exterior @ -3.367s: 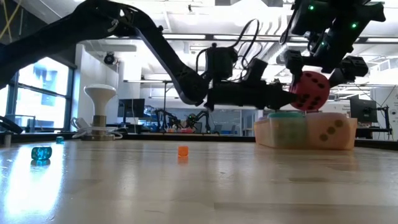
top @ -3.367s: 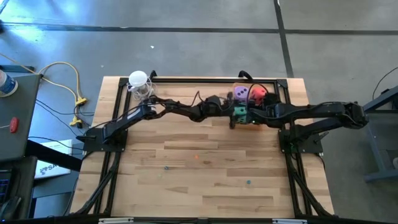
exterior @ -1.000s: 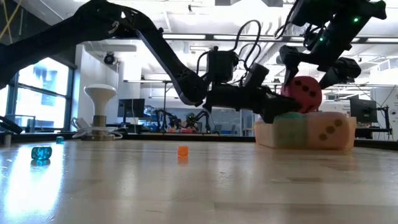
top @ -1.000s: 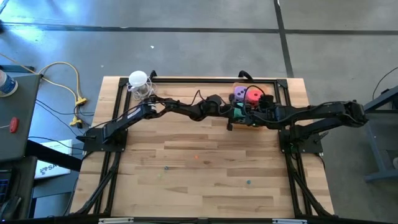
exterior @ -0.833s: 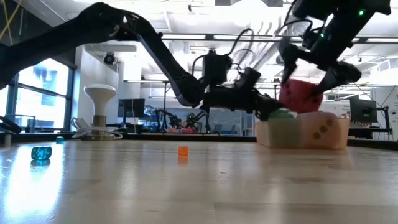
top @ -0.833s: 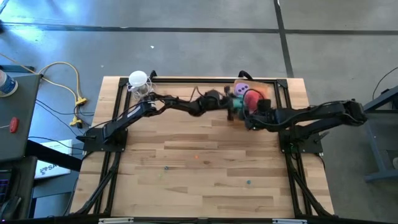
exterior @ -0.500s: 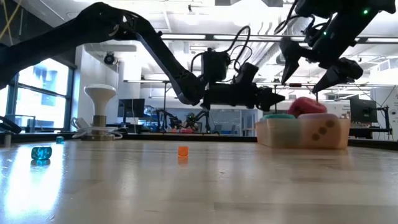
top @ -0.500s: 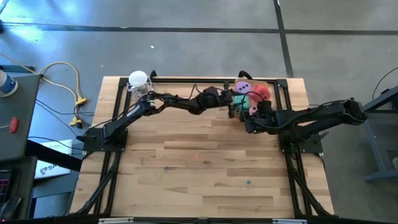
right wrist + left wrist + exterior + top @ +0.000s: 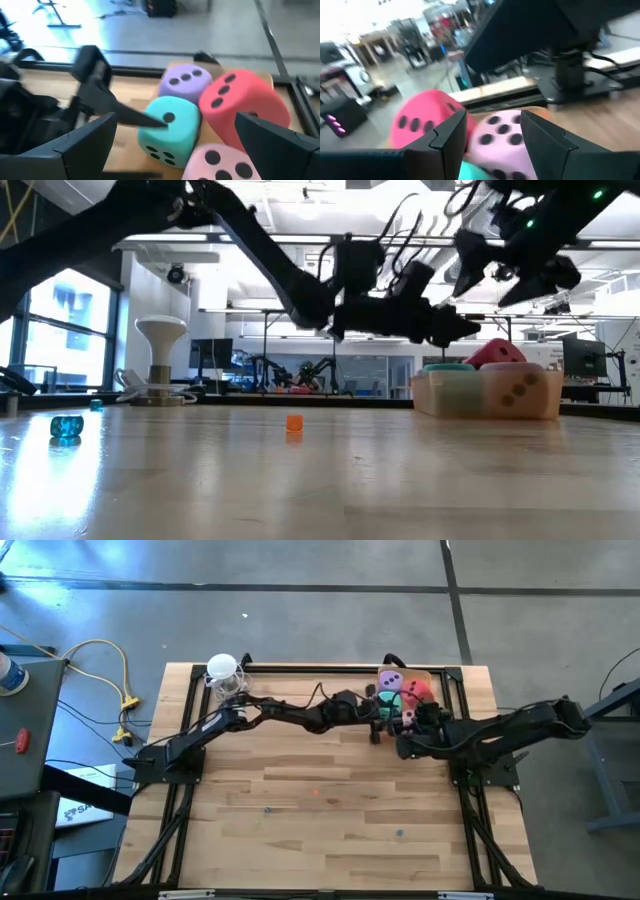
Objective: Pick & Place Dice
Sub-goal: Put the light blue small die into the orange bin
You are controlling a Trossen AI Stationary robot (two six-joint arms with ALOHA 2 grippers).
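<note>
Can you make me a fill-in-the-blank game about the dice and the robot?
1. The dice sit together in a clear ____ on the wooden table.
2. The right tool hangs above the dice with its fingers ____.
3. The green die touches the purple die, the pink die and the ____ one.
4. There are ____ dice in all.

Missing words: box; open; red; four
</note>
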